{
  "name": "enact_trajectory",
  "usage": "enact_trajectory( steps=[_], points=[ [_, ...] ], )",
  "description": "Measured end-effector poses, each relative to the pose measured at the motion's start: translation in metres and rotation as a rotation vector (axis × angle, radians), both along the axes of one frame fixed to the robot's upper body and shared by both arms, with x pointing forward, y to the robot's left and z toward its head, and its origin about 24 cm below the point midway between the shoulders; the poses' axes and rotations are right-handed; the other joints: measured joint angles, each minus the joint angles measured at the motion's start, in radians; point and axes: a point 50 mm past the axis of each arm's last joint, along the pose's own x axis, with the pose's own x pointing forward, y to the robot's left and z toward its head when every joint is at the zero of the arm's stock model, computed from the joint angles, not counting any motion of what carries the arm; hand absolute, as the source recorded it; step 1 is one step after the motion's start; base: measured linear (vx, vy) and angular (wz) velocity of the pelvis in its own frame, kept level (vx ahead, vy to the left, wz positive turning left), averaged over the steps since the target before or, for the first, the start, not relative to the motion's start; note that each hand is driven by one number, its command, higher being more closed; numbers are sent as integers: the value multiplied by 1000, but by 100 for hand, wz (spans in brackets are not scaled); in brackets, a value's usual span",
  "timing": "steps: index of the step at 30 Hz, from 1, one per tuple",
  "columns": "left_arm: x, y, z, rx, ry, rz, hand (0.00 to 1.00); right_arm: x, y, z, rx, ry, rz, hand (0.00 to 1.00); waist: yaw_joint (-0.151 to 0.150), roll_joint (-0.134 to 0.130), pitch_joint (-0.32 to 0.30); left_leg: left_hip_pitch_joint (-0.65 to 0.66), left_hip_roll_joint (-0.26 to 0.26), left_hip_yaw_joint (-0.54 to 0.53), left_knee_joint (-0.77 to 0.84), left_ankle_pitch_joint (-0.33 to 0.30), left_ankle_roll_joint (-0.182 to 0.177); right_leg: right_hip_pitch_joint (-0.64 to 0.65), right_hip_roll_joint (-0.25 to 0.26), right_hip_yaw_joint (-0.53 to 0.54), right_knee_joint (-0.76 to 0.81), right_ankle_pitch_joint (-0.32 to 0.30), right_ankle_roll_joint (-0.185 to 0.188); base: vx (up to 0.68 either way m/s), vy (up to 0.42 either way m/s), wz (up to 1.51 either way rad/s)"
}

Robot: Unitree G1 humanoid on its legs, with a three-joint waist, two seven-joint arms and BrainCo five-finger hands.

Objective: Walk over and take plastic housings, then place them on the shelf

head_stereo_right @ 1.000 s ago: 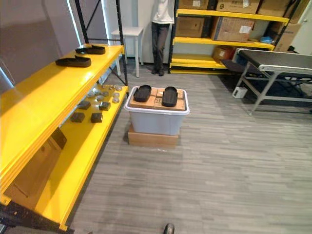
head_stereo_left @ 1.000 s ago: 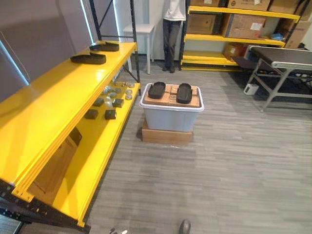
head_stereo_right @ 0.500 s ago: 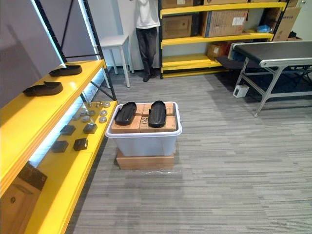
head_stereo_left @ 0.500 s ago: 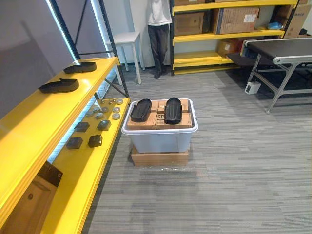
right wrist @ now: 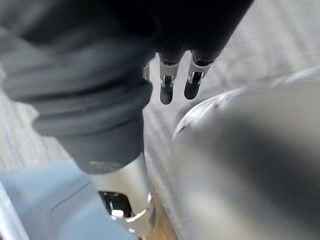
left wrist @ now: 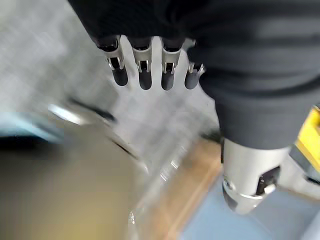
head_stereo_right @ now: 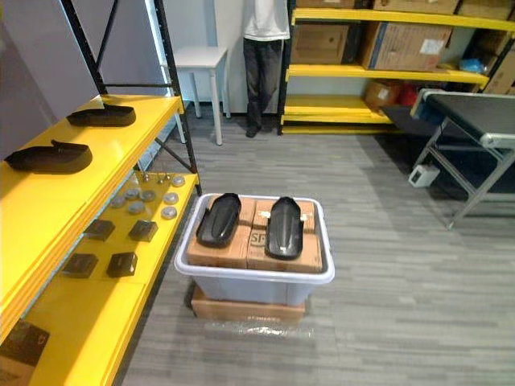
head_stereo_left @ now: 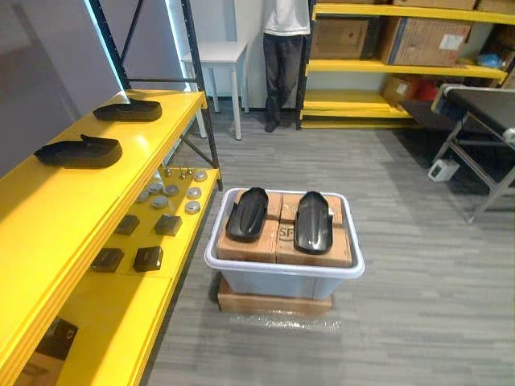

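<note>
While the left hand (left wrist: 145, 77) and right hand (right wrist: 167, 91) hang straight-fingered and empty, the walk-up seems underway; next, grasp the plastic housings (head_stereo_left: 246, 214) atop the tote (head_stereo_left: 273, 283).

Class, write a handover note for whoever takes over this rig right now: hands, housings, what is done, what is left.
Left robot hand: open, holding nothing. Right robot hand: open, holding nothing.
Two black housings lie on cardboard boxes in the grey bin ahead; two more sit on the yellow shelf.
Done: two shelved, apparently.
Left: reach the bin, take both, shelve them.
</note>
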Motion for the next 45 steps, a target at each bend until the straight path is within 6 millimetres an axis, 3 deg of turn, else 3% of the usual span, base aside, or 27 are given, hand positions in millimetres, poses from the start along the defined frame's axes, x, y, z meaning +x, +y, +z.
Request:
enact_trajectory(
  steps=[1, 3, 6, 7, 8, 9, 10, 11, 12, 13, 15, 16, 17, 19, 21, 22, 23, 26, 31, 35, 38, 41, 42, 45],
  points=[
    [7, -1, 2, -4, -14, -9, 0, -2, -1, 0, -1, 6, -11, 0, -3, -6, -1, 11, 7, -23, 1, -16, -18, -14, 22, 31, -127, 37, -3, 385, -202, 82],
    [9, -5, 1, -28, -7, -14, 0, -15, -2, -3, -10, 36, -36, 0, -7, -23, -15, 41, 11, -75, 39, -78, -63, 4, 39, 97, -192, 232, -48, 407, -291, 72],
    [3, -23, -5, -84, 19, -29, 0, -11, -11, 1, -22, 0, -90, 0, -15, 39, -36, 54, 84, -57, 51, -109, -108, 0, 82, 37, -102, 102, -75, 382, -274, 36],
    [2, -26, -6, -91, 22, -28, 0, -11, -9, 1, -18, -3, -96, 0, -15, 42, -37, 50, 93, -48, 67, -108, -109, 6, 88, 30, -100, 89, -78, 403, -285, 30],
    [0, -30, -7, -112, 20, -1, 0, -10, -6, 1, -9, -9, -108, 0, -10, 41, -37, 5, 115, -33, 182, -113, -116, 28, 104, 19, -112, 70, -91, 374, -267, 16],
    [2, -28, -5, -95, -14, 20, 0, -11, -4, 1, -9, -11, -105, 0, -4, 44, -34, -85, 147, -24, 390, -105, -146, 68, 126, 10, -136, 56, -103, 354, -245, 10],
    [2, -27, -4, -91, -19, 23, 0, -11, -3, 1, -10, -12, -103, 0, -3, 45, -32, -100, 153, -23, 424, -101, -153, 76, 131, 8, -141, 55, -104, 287, -139, -9],
    [4, -22, -2, -72, -47, 41, 0, -12, -7, 2, -25, -18, -110, 0, 8, 51, -26, -169, 185, -18, 619, -108, -207, 152, 159, 6, -187, 65, -117, 266, -50, -23],
    [3, -22, -2, -63, -45, 33, 0, -10, -10, 4, -39, -40, -124, 0, 5, 49, -27, -178, 188, 27, 593, -114, -210, 198, 159, 8, -214, 67, -119, 255, -13, -27],
    [3, -21, -2, -58, -42, 24, 0, -9, -12, 6, -50, -57, -127, 0, 1, 50, -28, -177, 188, 49, 545, -113, -209, 215, 157, 10, -229, 67, -117, 225, 47, -20],
    [4, -21, -2, -42, -38, -1, 0, 1, -19, 15, -103, -137, -141, 0, -8, 53, -29, -184, 186, 71, 325, -74, -156, 234, 149, 13, -255, 68, -106, 207, 83, -12],
    [5, -22, -2, -37, -38, -16, 0, 8, -24, 23, -154, -197, -157, 0, -10, 59, -32, -192, 187, 65, 178, 60, -135, 231, 147, 17, -250, 61, -87, 263, 147, -9],
    [6, -20, -2, -20, -24, -38, 0, 16, -25, 31, -195, -252, -162, 0, -10, 48, -35, -171, 157, 75, 131, 80, -148, 227, 127, 36, -257, 65, -66, 270, 156, -5],
    [6, -20, -2, -6, -11, -84, 0, 30, -31, 52, -284, -372, -171, 0, -11, 31, -43, -160, 110, 91, 60, 106, -132, 223, 89, 35, -300, 78, -43, 258, 188, 7],
    [6, -21, -2, -5, -1, -103, 0, 44, -36, 71, -339, -470, -190, 0, -20, 31, -43, -155, 88, 91, 32, 115, -122, 226, 71, 32, -316, 83, -33, 165, 150, 12],
    [1, -19, -4, -4, 15, -109, 0, 60, -38, 95, -405, -581, -172, 0, -28, 29, -43, -133, 77, 93, 6, 119, -119, 243, 64, 32, -331, 89, -24, 76, 69, 7],
    [1, -19, -4, -4, 17, -108, 0, 62, -39, 99, -415, -598, -166, 0, -29, 29, -42, -129, 77, 93, 3, 119, -119, 247, 64, 32, -333, 89, -24, 72, 57, 3],
    [-2, -17, -4, -1, 24, -128, 0, 83, -40, 135, -504, -754, -119, 0, -31, 27, -42, -113, 79, 94, -20, 127, -123, 252, 66, 32, -333, 90, -23, 0, 0, 0],
    [2, -19, -2, -16, 2, -172, 0, 109, -48, 163, -585, -831, -94, 0, -31, 27, -19, -121, 82, 90, -21, 140, -124, 246, 69, 30, -324, 90, -23, -69, -8, 1],
    [18, -18, 6, -12, -60, -188, 0, 144, -65, 192, -663, -833, -132, 0, -29, 36, 50, -220, 80, 46, 67, 134, -118, 184, 59, 2, -254, 80, -22, -189, 30, 28],
    [33, -10, 12, 21, -92, -211, 0, 178, -73, 220, -693, -846, -165, 0, -6, 38, 128, -299, 70, 16, 183, 109, -103, 109, 28, -11, -109, 29, -24, -245, 46, 31],
    [17, -8, 3, 21, -10, -214, 0, 203, -86, 234, -739, -778, -148, 0, 7, 55, 138, -406, 51, -11, 294, 80, -85, 15, -10, -16, 14, -15, -22, -183, 29, 25],
    [16, -8, 3, 20, -8, -214, 0, 204, -87, 234, -740, -775, -149, 0, 8, 56, 138, -409, 51, -11, 297, 80, -84, 13, -11, -16, 17, -16, -22, -166, 37, 19],
    [-2, -16, -8, -14, 77, -216, 0, 220, -105, 247, -779, -688, -162, 0, 34, 87, 155, -500, 33, -23, 365, 76, -74, -71, -42, -15, 100, -29, -18, -182, 41, 19]
  ],
)
